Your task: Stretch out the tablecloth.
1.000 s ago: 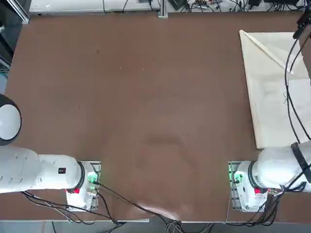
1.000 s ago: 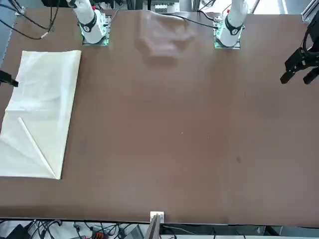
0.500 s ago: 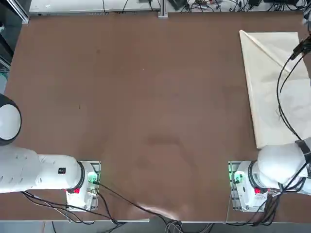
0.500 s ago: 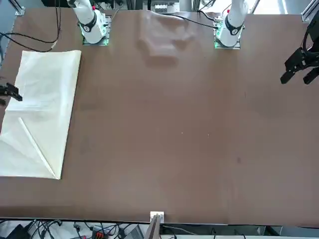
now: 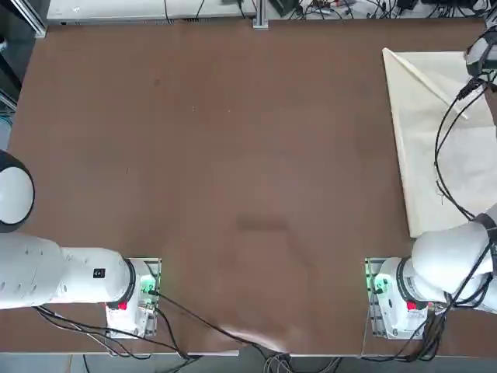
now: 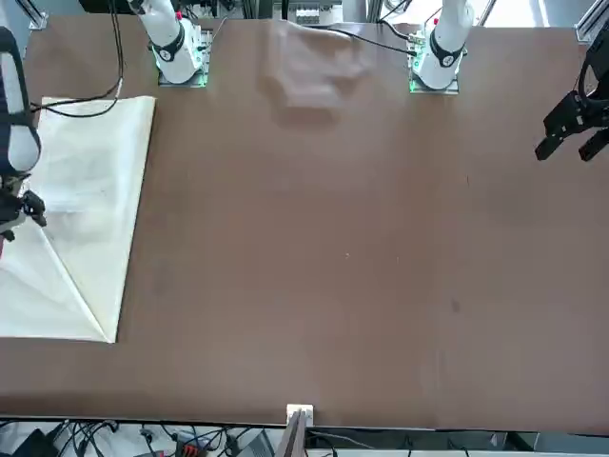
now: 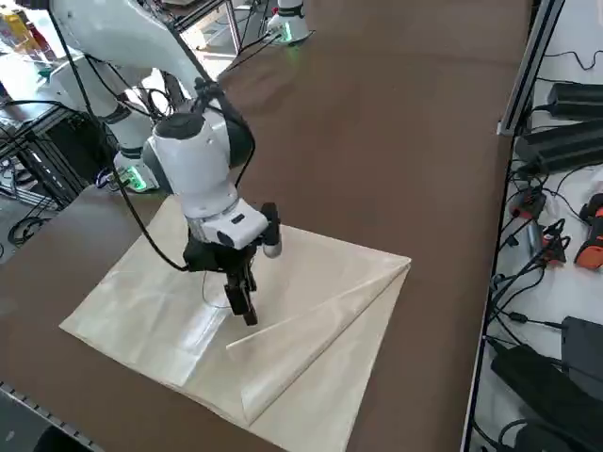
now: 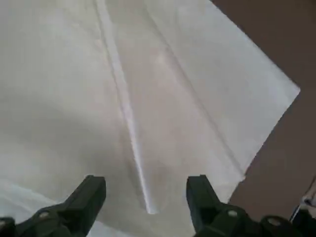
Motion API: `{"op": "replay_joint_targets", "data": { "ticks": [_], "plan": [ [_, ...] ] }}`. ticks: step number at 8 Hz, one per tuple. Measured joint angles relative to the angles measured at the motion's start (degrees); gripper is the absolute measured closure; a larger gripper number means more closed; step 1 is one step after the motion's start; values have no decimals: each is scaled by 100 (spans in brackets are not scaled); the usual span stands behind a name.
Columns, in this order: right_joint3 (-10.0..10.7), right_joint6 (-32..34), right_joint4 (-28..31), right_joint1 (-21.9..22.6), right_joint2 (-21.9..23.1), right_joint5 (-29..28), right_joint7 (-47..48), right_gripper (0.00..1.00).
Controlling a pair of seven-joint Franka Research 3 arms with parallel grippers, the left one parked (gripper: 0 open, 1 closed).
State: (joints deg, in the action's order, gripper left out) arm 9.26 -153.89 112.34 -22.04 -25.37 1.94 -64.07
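Right gripper (image 8: 146,190) hangs over the tablecloth (image 7: 358,377), fingers spread wide, nothing between them. In the wrist view a raised fold (image 8: 129,116) runs down toward the gap between the two fingertips; I read that as the reason for the pose, a loose edge lined up for a pinch.

From overhead, the cloth lies folded on the brown table (image 5: 233,155), from about one to three o'clock of its middle, well off toward my right arm's side. That spot probably keeps it within easy reach of the one working arm, with bare tabletop toward nine o'clock to spread into. A turned-back flap (image 7: 311,330) lies across the far part, its edge standing slightly proud, likely the easiest layer to catch.

I judge this the approach, the stretching itself yet to do. Next calls for lowering, closing on the top layer alone, then drawing it out. Thin fabric: it could slip, or the under layer could come along.
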Motion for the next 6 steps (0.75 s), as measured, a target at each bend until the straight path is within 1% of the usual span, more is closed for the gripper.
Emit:
{"op": "replay_joint_targets", "data": {
  "ticks": [3, 4, 5, 6],
  "plan": [
    [-23, -941, -3, -192, -498, 1, -1069, 0],
    [-110, -1067, -6, -326, -645, 1, -1276, 0],
    [-333, -1107, -10, -567, -774, 1, -1410, 0],
    [-634, -1116, -12, -864, -879, 1, -1530, 0]
  ]
}}
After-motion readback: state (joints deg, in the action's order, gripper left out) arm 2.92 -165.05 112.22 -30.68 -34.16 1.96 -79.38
